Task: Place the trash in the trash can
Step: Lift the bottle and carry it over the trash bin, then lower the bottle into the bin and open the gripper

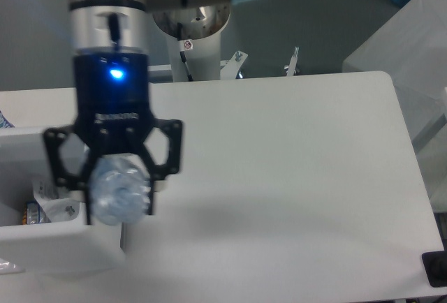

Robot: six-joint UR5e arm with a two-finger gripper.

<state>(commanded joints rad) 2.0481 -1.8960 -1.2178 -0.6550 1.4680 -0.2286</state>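
Clear, ridged plastic is filling the lower left of the frame, where the bottle is hanging in the gripper, its base turned toward the fixed camera. The black fingers are pressing on the bottle from either side, clamped on its body, and a blue light is glowing on the wrist above them. The load is sitting in front of the right-hand wall of the trash can, whose white rim is showing at the lower left; whether the bottle is already over the opening or only over the wall I cannot tell from this single view. Inside the bin, at the far left edge, the crumpled wrapper with its green strip is lying beside something orange. The table is stretching white across the centre and right. By my judgement the bottle is light and seemingly empty, with thin walls that are yielding under pressure and a smooth skin that is apt to slide, so a hold across the middle of the body, as here, is looking sound.
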